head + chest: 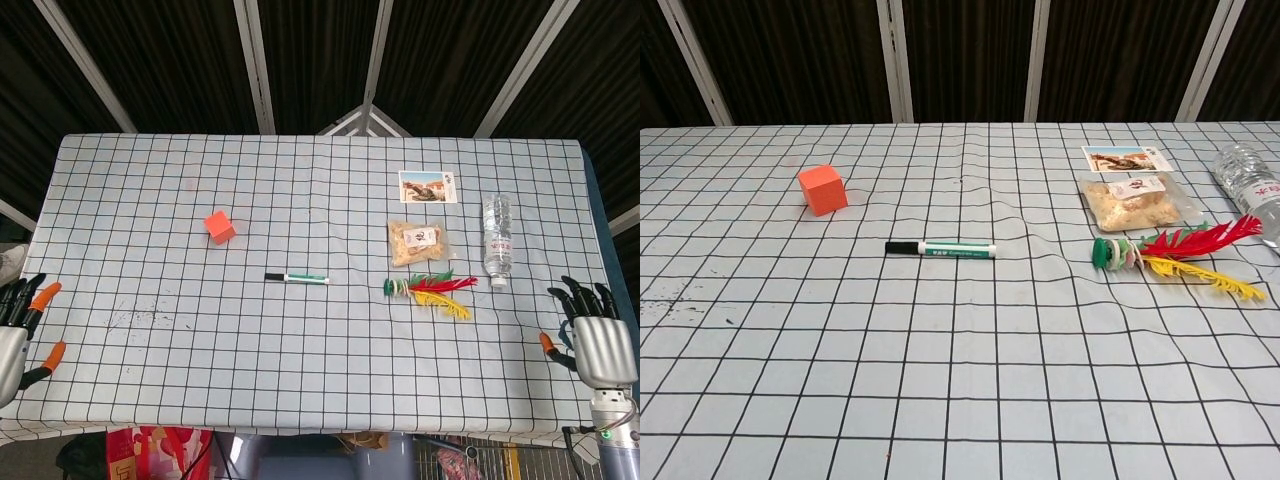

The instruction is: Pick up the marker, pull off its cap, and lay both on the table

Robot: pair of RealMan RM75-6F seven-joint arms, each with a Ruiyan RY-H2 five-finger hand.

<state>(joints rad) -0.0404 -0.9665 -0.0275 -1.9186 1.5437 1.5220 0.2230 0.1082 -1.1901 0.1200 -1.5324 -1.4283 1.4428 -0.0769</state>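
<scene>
The marker (297,278) (941,249) lies flat near the middle of the checked tablecloth, white and green barrel with its black cap pointing left. My left hand (17,335) hovers off the table's left edge, fingers spread, holding nothing. Beyond the table's right front corner is my right hand (592,338), also with fingers apart and empty. Both hands are far from the marker. The chest view shows neither hand.
An orange cube (220,226) (822,189) sits left of the marker. To the right lie a feathered shuttlecock (430,289) (1170,254), a snack bag (416,241) (1134,197), a photo card (428,186) and a water bottle (497,239).
</scene>
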